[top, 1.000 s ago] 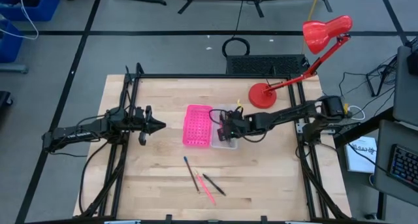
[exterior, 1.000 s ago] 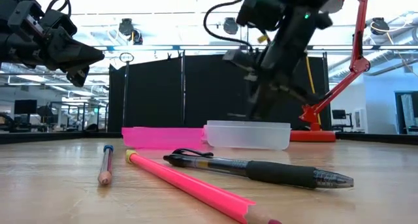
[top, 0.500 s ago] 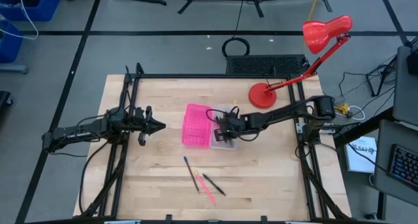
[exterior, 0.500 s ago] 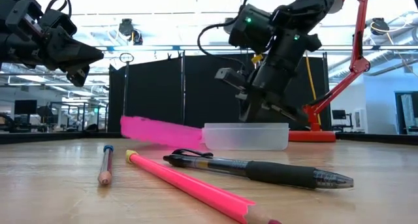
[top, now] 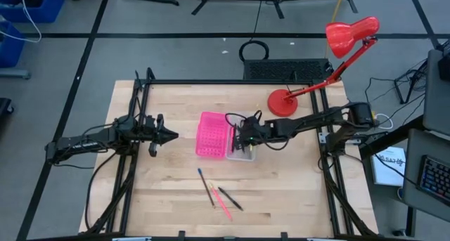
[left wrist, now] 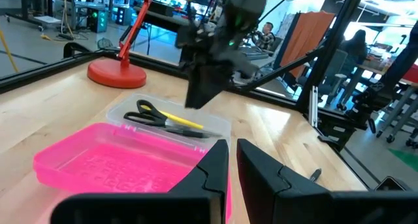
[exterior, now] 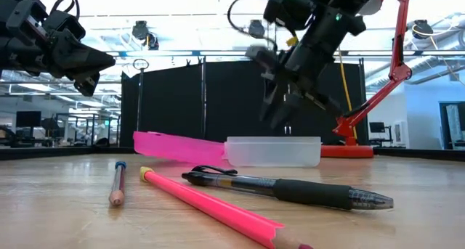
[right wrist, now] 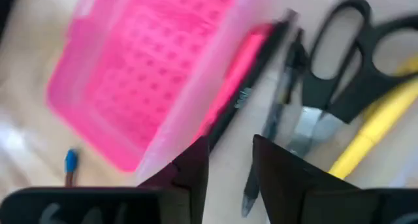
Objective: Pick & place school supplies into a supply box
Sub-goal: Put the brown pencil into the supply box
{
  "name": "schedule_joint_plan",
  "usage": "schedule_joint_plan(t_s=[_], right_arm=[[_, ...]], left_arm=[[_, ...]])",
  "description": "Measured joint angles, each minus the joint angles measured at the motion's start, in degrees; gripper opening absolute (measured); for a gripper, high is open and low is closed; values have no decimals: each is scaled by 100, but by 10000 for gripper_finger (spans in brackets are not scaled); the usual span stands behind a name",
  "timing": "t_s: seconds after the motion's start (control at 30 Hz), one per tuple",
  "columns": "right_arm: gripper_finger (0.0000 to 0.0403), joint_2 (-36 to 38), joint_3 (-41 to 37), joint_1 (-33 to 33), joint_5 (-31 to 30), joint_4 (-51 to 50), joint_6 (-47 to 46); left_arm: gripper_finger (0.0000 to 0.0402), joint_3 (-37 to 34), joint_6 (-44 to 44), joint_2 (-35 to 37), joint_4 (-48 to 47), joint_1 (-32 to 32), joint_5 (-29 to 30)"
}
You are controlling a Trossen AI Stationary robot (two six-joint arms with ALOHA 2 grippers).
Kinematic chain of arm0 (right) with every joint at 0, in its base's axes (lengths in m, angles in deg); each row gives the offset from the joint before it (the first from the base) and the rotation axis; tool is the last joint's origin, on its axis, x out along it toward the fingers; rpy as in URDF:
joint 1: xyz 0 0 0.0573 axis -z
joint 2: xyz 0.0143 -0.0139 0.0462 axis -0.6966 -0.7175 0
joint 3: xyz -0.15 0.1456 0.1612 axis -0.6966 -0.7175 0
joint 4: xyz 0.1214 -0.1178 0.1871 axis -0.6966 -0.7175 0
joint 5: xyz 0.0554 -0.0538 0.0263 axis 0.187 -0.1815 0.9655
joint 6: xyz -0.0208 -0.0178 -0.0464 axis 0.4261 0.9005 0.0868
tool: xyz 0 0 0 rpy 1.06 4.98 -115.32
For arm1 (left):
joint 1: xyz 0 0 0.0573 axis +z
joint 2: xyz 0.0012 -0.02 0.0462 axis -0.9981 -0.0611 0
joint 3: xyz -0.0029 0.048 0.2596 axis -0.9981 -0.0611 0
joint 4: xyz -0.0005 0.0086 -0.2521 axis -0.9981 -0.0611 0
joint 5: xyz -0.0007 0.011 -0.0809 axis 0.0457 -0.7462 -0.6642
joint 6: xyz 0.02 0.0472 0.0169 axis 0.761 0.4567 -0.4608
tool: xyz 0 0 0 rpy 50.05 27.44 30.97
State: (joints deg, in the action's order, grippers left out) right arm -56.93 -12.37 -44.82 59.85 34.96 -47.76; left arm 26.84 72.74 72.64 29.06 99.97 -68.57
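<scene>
Right gripper (top: 242, 138) is held just above the supply box (exterior: 274, 152), its fingers parted by a narrow gap and holding nothing, while scissors (left wrist: 151, 113), a yellow pencil (left wrist: 182, 122) and dark pens are seen lying inside the box. Remaining supplies, a blue-capped pencil (top: 204, 185), a pink pencil (top: 221, 202) and a black pen (top: 231, 199), are left on the counter well apart from the box toward the near edge, long axes roughly fanned toward it. Left gripper (top: 171, 135), nearly closed and empty, is parked beyond the pink tray (top: 213, 135) from the box, so the right arm is judged clearly nearer the box.
</scene>
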Motion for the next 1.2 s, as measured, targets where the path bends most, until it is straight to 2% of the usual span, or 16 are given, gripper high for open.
schedule_joint_plan(t_s=[0.1, 0.27, 0.37, 0.47, 0.53, 0.6, 0.7, 0.8, 0.93, 1.1, 1.2], right_arm=[[114, 319, 0, -268, -166, -10, 713], [101, 912, -11, -938, -1002, -86, 2158], [86, 1294, -99, -1336, -1693, 1, 3200], [58, 1767, -325, -1548, -1817, 1, 4198], [33, 2162, -600, -1557, -1662, 255, 4792], [10, 2615, -1008, -1548, -1255, 853, 5476], [7, 3251, -1823, -1554, -504, 1992, 6299], [4, 3769, -2585, -1465, -277, 2679, 6254], [3, 4350, -3244, -1182, -402, 2711, 5991], [1, 5053, -4090, -915, 663, 4093, 6152], [1, 5342, -4573, -719, 811, 4640, 6089]], left_arm=[[42, 0, 0, 0, -1, -1, -1], [42, 0, 52, 0, 0, -2, -13], [42, -5, 62, 0, 39, 0, 148], [42, -9, -14, 2, 364, -2, 277], [42, -9, 99, 5, 520, 0, 417], [42, -9, 329, 0, 581, -2, 568], [42, -9, 721, 1, 597, 0, 729], [42, -9, 705, 2, 594, -2, 912], [42, -9, 504, 2, 555, -2, 1117], [42, -9, 344, 1, 388, -1, 1422], [42, -9, 52, 0, 5, 0, 1548]])
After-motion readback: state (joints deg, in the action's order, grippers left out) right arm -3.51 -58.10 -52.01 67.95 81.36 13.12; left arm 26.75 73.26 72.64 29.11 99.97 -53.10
